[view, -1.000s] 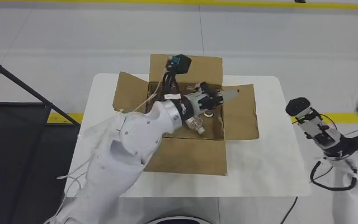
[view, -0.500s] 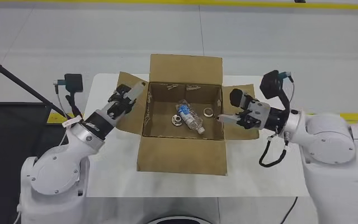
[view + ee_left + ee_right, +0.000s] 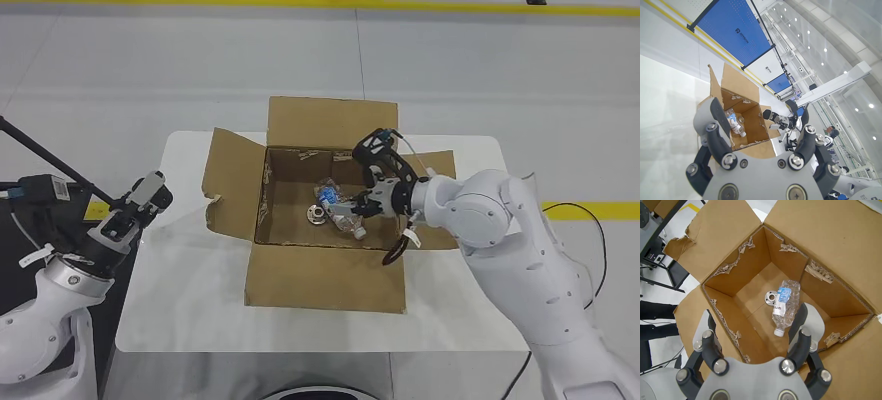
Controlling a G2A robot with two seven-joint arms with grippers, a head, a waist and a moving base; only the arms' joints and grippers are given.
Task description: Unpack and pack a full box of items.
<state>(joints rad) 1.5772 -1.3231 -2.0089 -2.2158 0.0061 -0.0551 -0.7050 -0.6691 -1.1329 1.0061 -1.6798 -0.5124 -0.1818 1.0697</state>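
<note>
Over the open box (image 3: 325, 278), right gripper (image 3: 756, 310) with fingers spread, empty, above a crushed bottle (image 3: 786, 302) lying on the box floor just beside a metal ring (image 3: 770, 298). Leaves bare floor all round. Torn rims, flaps splayed outward. At the table's (image 3: 470, 290) left edge, left gripper (image 3: 155, 187), likewise spread and empty.

The white, rounded arms (image 3: 490, 205) (a black cable (image 3: 398, 248) loops off one) end in grey plates (image 3: 757, 381) with silver screws (image 3: 788, 364), left tool (image 3: 761, 107) and right tool (image 3: 756, 310) both black-fingered.
</note>
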